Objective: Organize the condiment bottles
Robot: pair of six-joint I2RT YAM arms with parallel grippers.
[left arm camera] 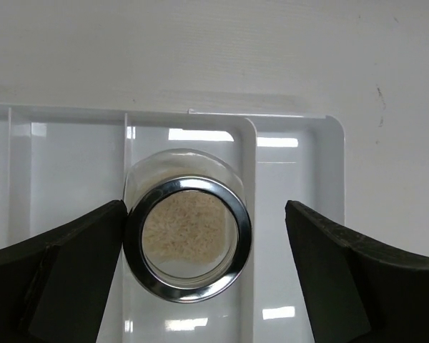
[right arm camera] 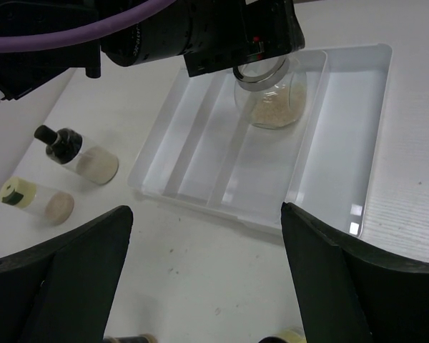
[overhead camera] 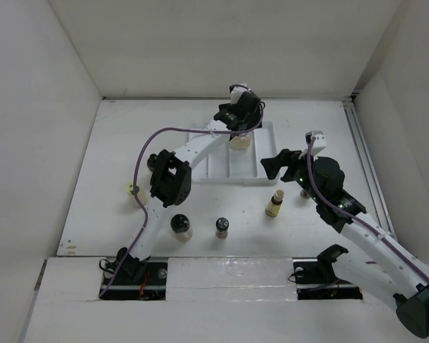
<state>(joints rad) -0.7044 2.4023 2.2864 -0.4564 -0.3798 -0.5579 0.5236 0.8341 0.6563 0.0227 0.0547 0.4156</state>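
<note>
The wide clear glass jar of beige contents [left arm camera: 188, 239] stands upright in a middle compartment of the white divided tray [left arm camera: 293, 186], near its far end. My left gripper [left arm camera: 205, 221] hangs open over the jar; its left finger is at the jar's rim and its right finger is well clear. In the top view the left gripper [overhead camera: 237, 123] sits above the jar [overhead camera: 238, 142]. My right gripper [overhead camera: 275, 163] is open and empty over the table by the tray's near right corner. A slim yellow-amber bottle [overhead camera: 274, 204] and two dark bottles [overhead camera: 181, 226] [overhead camera: 222, 227] stand on the table in front.
A black-capped jar [right arm camera: 79, 153] and a yellow-lidded jar [right arm camera: 36, 200] stand on the table left of the tray [right arm camera: 343, 143]. White walls close in the table on three sides. The left arm reaches across the tray's left part.
</note>
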